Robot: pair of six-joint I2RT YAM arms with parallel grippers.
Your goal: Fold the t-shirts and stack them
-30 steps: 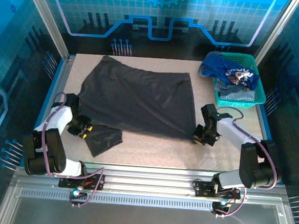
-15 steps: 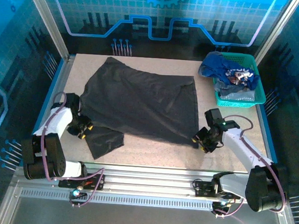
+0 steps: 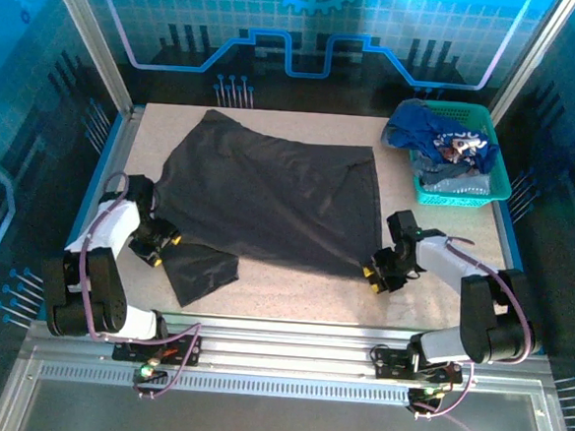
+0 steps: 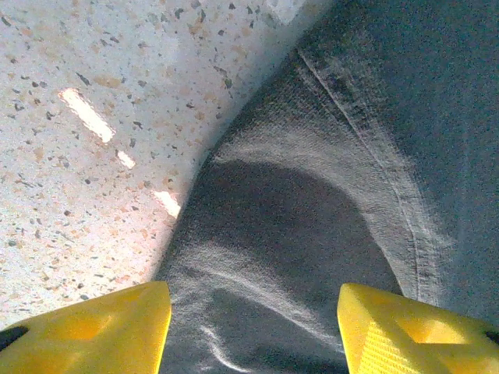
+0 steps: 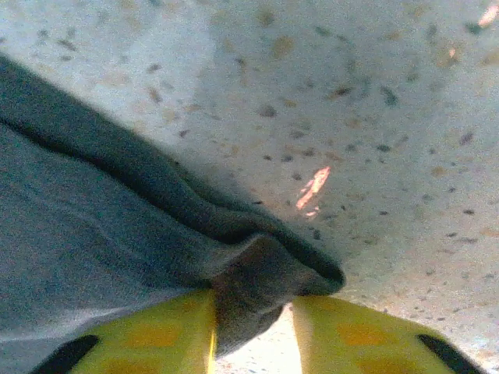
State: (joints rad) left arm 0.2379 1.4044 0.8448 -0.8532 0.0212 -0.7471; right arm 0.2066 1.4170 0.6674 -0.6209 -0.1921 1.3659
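Note:
A large charcoal-grey t-shirt (image 3: 269, 195) lies spread across the table, one sleeve (image 3: 200, 269) pointing toward the near left. My left gripper (image 3: 157, 249) sits at the shirt's left edge beside that sleeve. In the left wrist view it (image 4: 253, 312) is open, its yellow fingers wide apart over wrinkled cloth (image 4: 312, 195). My right gripper (image 3: 375, 277) is at the shirt's near right corner. In the right wrist view it (image 5: 253, 319) is closing on a bunched corner of the charcoal cloth (image 5: 93, 234). More t-shirts, a royal-blue one (image 3: 441, 137) and a pale one (image 3: 453, 183), lie in the basket.
The teal mesh basket (image 3: 501, 166) stands at the table's far right corner. Speckled tabletop (image 3: 302, 291) shows along the near edge between the grippers. Metal frame rails (image 3: 114, 154) border the table on the left and right.
The left jaws have opened wider in place. The right gripper let go, moved nearer and slightly left, and is now closing on the corner. The shirt's right side lies flatter.

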